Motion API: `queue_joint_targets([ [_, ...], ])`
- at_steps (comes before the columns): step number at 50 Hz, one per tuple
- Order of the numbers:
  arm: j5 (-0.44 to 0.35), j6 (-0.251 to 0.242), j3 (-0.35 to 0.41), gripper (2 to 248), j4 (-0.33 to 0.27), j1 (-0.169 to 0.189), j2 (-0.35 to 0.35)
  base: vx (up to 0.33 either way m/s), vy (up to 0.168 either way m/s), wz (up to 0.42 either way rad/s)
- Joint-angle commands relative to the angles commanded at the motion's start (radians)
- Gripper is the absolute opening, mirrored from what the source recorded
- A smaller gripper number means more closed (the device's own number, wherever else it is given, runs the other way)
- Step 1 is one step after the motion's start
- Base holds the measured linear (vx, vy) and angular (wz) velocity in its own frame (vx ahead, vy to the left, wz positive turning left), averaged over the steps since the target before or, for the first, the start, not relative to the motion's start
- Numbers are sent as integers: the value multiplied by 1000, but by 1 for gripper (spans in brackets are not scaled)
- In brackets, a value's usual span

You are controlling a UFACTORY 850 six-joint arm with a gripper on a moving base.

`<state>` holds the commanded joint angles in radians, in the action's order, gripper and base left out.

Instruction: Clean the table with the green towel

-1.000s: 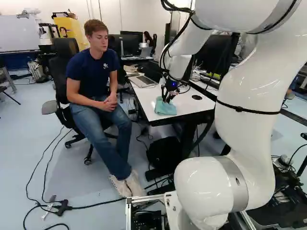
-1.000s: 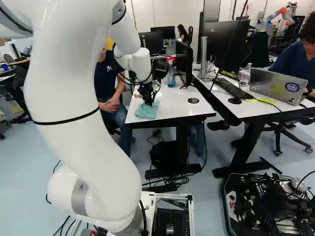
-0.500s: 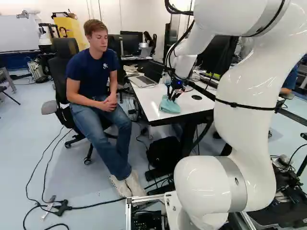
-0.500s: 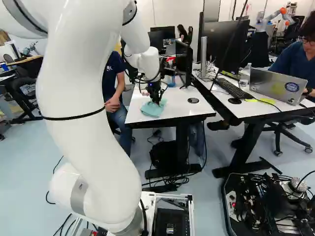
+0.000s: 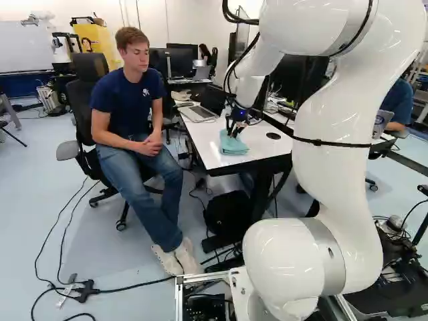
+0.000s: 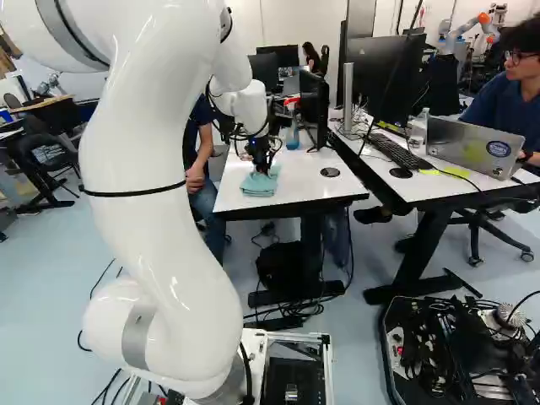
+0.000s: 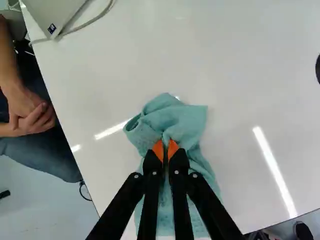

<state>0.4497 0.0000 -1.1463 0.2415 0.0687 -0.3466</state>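
- Jaws of my gripper (image 5: pixel 235 130) are pinched onto the green towel (image 5: pixel 233 143); the left base view has them pointing down at it, on the white surface (image 5: pixel 204 145), near the edge that faces my base.
- Same view: my arm (image 5: pixel 334 187) rises right of the middle and reaches over to the towel. A laptop (image 5: pixel 199 114) lies farther back on the surface, and a black bag (image 5: pixel 227 212) sits on the floor (image 5: pixel 120 267) below. A seated person (image 5: pixel 129 100) is close by, just beside the surface, hands together.
- Right base view: the arm stands left of the middle, and the towel is bunched low under the jaws. Behind it I can see a spray bottle (image 6: pixel 292 135) with a red top, next to a monitor (image 6: pixel 315 108). A round black disc (image 6: pixel 331 172) lies flat, to the right of the towel.
- Still the right base view: a second desk (image 6: pixel 464 189) stands at the right, bearing a keyboard (image 6: pixel 396 152) and a grey laptop (image 6: pixel 472 148).
- Wrist view: the two orange pads (image 7: pixel 158 150) have a fold of the towel nipped between them. Cloth spreads ahead of the fingertips and runs back under the fingers. Well apart from the towel, the laptop's silver corner shows with a pale cable (image 7: pixel 95 21) beside it.
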Motion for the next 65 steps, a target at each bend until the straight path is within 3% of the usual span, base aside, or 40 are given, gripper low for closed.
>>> queue_joint_targets([
  [36, 0, 0, 102, 31, 0, -106, 82, 0, 0, 0],
  [49, 0, 0, 169, 31, 0, -98, 137, 0, 0, 0],
  [65, 0, 0, 238, 31, 0, -54, 196, 0, 0, 0],
])
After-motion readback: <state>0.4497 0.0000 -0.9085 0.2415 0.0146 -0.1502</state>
